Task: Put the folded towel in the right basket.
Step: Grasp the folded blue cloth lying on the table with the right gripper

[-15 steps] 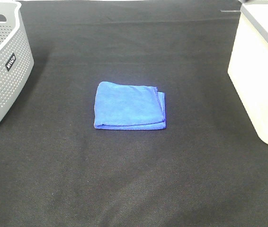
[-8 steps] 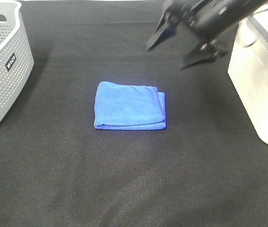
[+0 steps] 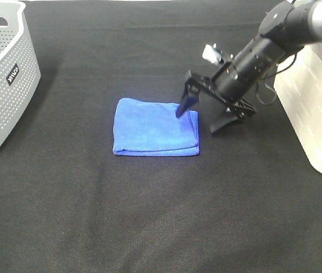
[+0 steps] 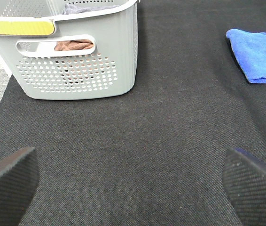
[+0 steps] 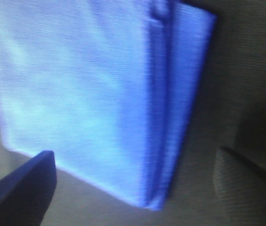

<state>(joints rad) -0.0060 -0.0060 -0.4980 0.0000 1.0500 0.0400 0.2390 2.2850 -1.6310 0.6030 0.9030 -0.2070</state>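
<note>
Blue folded towel (image 3: 152,128), grey basket (image 3: 4,96), white basket (image 3: 314,119): one each.

right basket (image 3: 314,119) is cut off at the edge; towel (image 5: 76,84) looks blurred in right wrist view.

black arm (image 3: 266,48), dark tapered pincer (image 3: 196,121)

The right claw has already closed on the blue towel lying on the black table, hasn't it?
Not closed: the right gripper is open. The high view shows its jaws apart, one over the edge of the towel, the other above the table beside it. The towel does lie on the black table.
</note>
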